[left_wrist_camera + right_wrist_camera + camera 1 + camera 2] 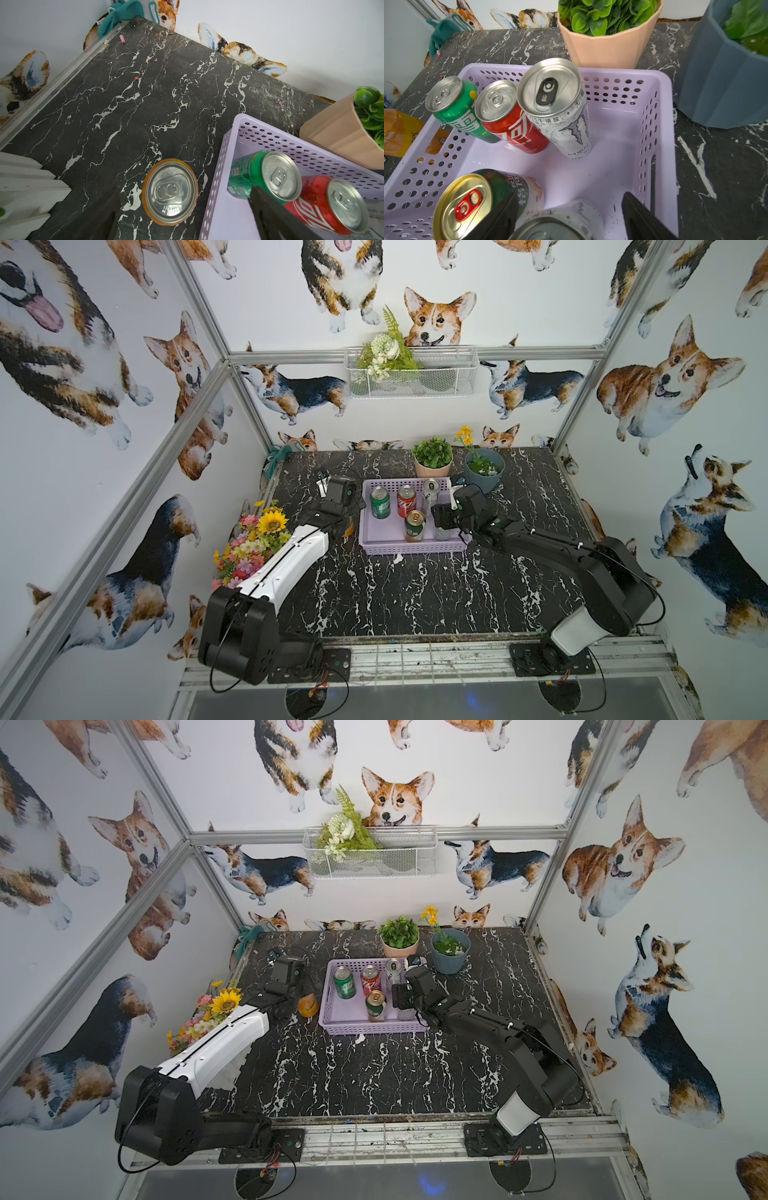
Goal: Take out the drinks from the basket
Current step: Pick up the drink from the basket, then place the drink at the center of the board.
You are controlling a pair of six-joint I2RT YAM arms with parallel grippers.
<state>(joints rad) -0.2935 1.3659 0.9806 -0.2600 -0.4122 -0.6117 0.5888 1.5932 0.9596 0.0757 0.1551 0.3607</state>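
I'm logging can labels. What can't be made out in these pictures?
- Nearer silver can: the right wrist view's bottom edge cuts its lid; in both top views the right arm's wrist covers most of it.
- Orange can: the left wrist view shows only its lid; in a top view its print is too small.
- Green-and-gold can: label partly behind a finger of the right end effector.

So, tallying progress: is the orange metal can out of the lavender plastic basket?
Out: the orange metal can stands on the black marble table, beside the lavender plastic basket.
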